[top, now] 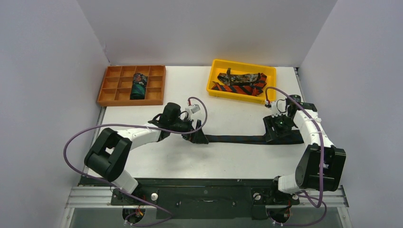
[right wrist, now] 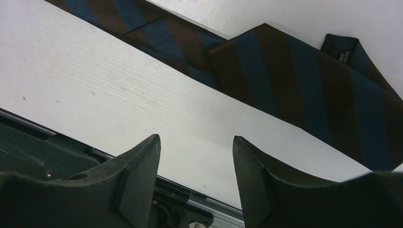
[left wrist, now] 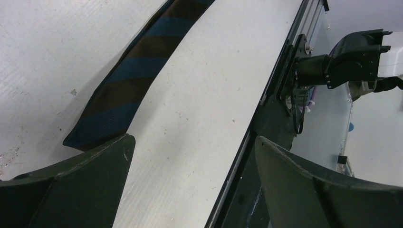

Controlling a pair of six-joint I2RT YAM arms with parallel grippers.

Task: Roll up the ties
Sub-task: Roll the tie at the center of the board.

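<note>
A long dark tie lies flat across the table between my two grippers. Up close it shows brown and blue diagonal stripes. My left gripper is open at its narrow end. In the left wrist view the narrow tip lies beside the left finger, and bare table fills the gap of the gripper. My right gripper is open at the wide end, which lies just beyond the gripper. A dark teal rolled tie sits in the brown divided tray.
A yellow bin at the back right holds a red-orange striped tie and a mottled brown tie. Purple cables loop from both arms. The table's near edge and black rail lie close behind the grippers.
</note>
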